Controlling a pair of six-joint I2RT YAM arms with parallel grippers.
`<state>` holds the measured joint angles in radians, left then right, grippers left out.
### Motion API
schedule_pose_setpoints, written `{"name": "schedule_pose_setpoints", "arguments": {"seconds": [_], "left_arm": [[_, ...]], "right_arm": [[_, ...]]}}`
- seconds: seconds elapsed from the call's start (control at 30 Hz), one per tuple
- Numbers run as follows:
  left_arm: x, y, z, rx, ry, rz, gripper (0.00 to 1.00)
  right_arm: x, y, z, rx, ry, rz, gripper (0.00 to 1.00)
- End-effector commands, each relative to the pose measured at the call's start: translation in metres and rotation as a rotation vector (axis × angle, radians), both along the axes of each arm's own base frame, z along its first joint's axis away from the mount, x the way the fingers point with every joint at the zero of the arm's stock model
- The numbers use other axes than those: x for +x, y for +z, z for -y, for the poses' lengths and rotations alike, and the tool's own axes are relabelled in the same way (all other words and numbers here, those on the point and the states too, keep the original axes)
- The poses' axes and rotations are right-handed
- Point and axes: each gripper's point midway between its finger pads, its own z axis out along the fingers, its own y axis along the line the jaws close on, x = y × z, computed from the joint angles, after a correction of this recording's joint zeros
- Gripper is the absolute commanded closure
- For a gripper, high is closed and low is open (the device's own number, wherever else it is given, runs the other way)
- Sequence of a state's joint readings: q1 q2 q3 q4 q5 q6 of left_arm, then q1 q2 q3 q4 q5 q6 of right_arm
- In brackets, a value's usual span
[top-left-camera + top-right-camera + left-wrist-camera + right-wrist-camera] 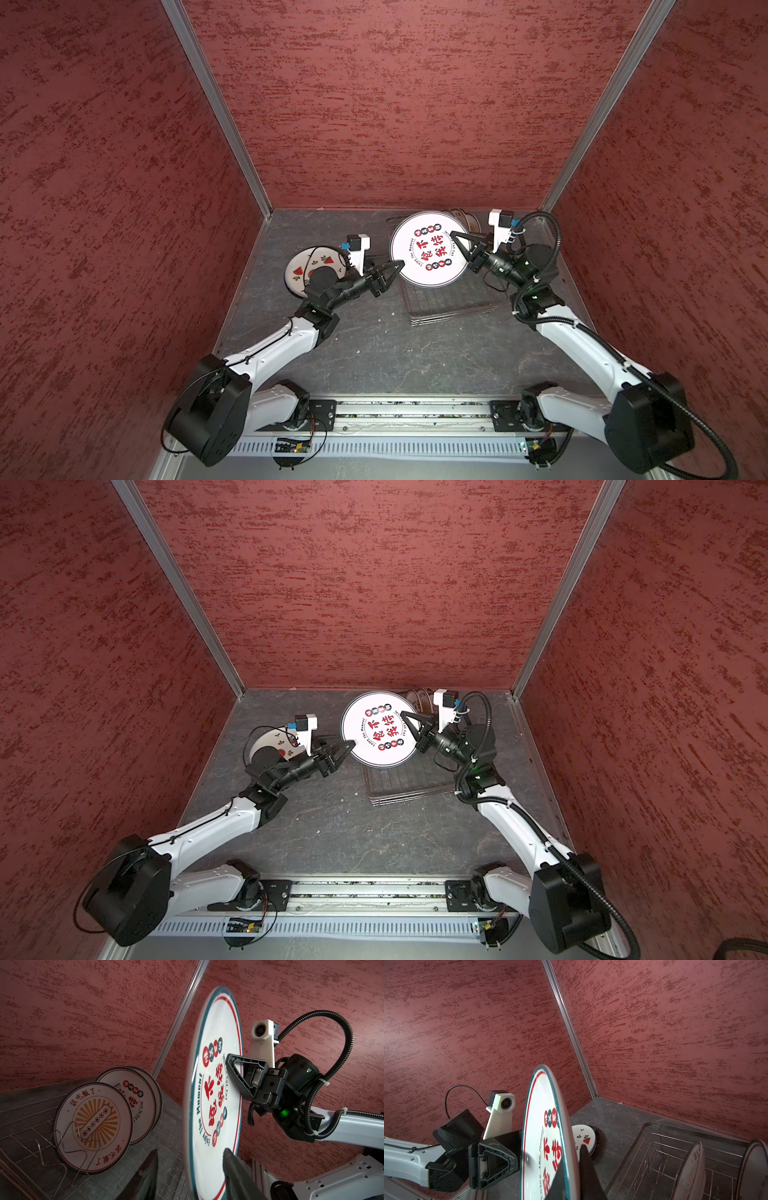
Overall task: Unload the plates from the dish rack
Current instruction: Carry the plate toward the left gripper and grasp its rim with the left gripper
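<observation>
It looks like a hand-over in mid-air. The right gripper (456, 237) has its jaws clamped on the rim of the red-character plate (428, 249) and holds it on edge, face towards me, above the dish rack (451, 316) and clear of its prongs. The left gripper (395, 267) is at the opposite rim. In the left wrist view its fingers (234, 1174) stand one on each side of the plate's edge, with a gap showing on the back side, so I'd call those jaws open around the rim and not yet pinching.

Behind, a sunburst plate (93, 1126) and another lettered plate (143, 1103) lean in the rack, waiting their turn. A watermelon plate (309, 266) lies flat on the table (374, 353) beside the left arm, and that is probably where this one is headed.

Next, I reckon, the left jaws must close firmly on the rim before the right ones let go. Otherwise the plate could tip or drop onto the wires. Then the left arm swings it over and lays it flat.
</observation>
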<state>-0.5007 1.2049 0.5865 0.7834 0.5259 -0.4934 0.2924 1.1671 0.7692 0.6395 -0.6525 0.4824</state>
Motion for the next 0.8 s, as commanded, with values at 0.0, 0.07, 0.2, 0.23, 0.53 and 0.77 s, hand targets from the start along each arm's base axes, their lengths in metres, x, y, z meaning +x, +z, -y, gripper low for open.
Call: {"name": "schedule_pose_setpoints", "arguments": {"seconds": [0.0, 0.07, 0.2, 0.23, 0.53, 0.77], "left_arm": [[-0.001, 0.015, 0.005, -0.019, -0.025, 0.019, 0.63], [0.003, 0.013, 0.004, -0.015, -0.010, 0.004, 0.70], [0.009, 0.009, 0.006, -0.015, -0.011, -0.029, 0.78], [0.010, 0.009, 0.007, -0.015, -0.018, -0.033, 0.78], [0.016, 0.003, 0.015, -0.009, -0.050, -0.075, 0.86], [0.029, -0.007, 0.013, -0.002, -0.032, -0.136, 1.00]], "right_arm": [[-0.006, 0.016, 0.002, 0.032, 0.016, 0.068, 1.00], [-0.005, 0.015, 0.002, 0.027, 0.010, 0.070, 1.00], [-0.002, 0.013, 0.003, 0.017, -0.006, 0.073, 1.00], [-0.001, 0.012, 0.003, 0.016, -0.008, 0.069, 1.00], [0.008, 0.007, 0.005, 0.006, -0.042, 0.053, 0.99], [0.010, 0.003, -0.001, -0.014, -0.006, 0.045, 0.95]]}}
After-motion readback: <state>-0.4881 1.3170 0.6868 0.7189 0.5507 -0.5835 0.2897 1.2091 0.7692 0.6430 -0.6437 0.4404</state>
